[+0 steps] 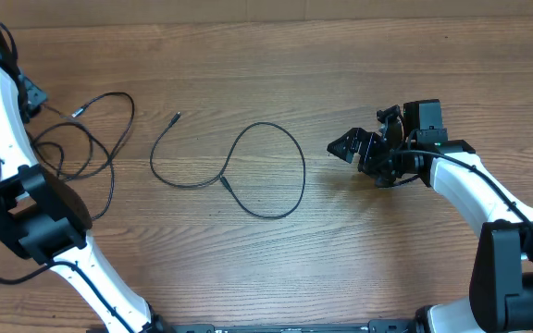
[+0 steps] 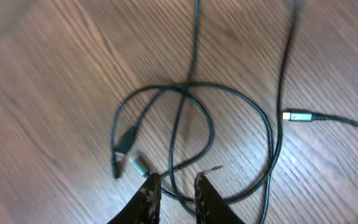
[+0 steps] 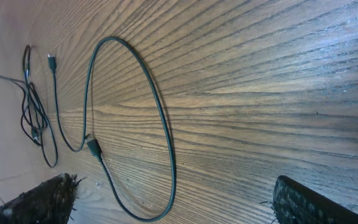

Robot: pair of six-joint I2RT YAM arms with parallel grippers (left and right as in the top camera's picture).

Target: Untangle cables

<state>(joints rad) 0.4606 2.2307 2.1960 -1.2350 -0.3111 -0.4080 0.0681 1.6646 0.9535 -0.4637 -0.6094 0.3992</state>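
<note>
Wood-grain table from edge to edge, and thin black cables lie flat on it. Mid-table, one of them sweeps round in a big open loop, its small plug pointing up and to the right. Over by the left side, a tangled bunch sits in overlapping loops, near that loop but not touching, another plug end poking out.

a brown wooden bench with fine, dark-streaked grain fills all three views; its surface shows a soft sheen in places.
</note>
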